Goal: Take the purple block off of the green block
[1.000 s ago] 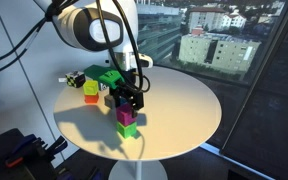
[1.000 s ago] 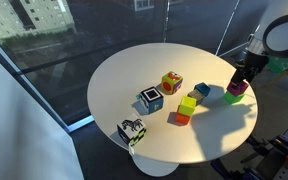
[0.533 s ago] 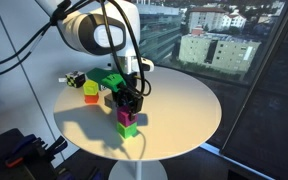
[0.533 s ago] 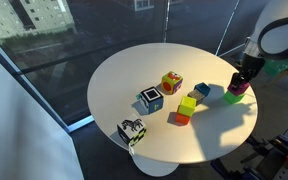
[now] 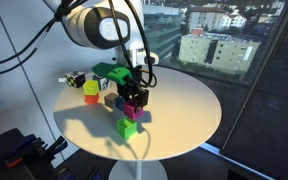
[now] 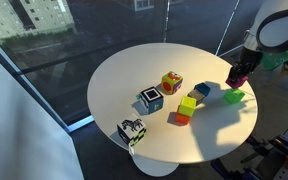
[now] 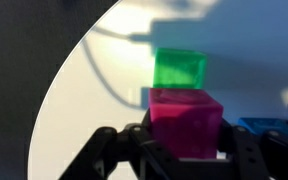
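Wrist view gets right up on the purple block [image 7: 186, 120], a plain magenta cube clenched in the gripper [image 7: 184, 142] at bottom centre, with the green block [image 7: 179, 70] on the table [image 7: 114, 90] behind it. Only an exterior view shows the patterned cubes [image 6: 150, 100] mid-frame, plus purple held just above green.

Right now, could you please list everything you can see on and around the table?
table: one, white, round, centre of view
purple block: one, magenta-purple, in the gripper, clear of the green block
green block: one, lime, on the table near its edge
blue block: one, dark, near the green block
yellow-green and orange blocks: one joined pair, mid-table
patterned cubes: three, multicoloured, spread over the table
gripper: one, black, shut on the purple block
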Robot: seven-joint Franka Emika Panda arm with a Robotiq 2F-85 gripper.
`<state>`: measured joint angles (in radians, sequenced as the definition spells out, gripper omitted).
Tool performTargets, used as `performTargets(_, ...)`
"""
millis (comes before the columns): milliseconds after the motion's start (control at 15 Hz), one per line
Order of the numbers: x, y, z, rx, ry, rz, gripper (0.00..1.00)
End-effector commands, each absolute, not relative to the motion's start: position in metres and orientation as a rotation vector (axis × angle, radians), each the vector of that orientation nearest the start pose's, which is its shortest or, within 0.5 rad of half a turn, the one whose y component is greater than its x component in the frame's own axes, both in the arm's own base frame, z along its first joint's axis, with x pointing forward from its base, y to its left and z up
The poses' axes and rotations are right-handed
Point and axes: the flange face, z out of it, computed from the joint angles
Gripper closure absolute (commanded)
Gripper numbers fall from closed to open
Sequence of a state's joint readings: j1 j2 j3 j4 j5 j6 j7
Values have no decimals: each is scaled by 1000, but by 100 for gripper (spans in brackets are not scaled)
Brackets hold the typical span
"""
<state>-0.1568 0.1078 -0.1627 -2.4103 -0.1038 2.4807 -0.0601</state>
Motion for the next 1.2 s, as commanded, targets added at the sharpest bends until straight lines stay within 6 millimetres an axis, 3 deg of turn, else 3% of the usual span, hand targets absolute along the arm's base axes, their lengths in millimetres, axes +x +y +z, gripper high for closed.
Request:
performTargets(0,480,-155,277,-3206,323,41,73)
performTargets(467,503,-152,271,-3214,332,19,73)
performTargets(1133,531,-143,229,-3221,285,33,73)
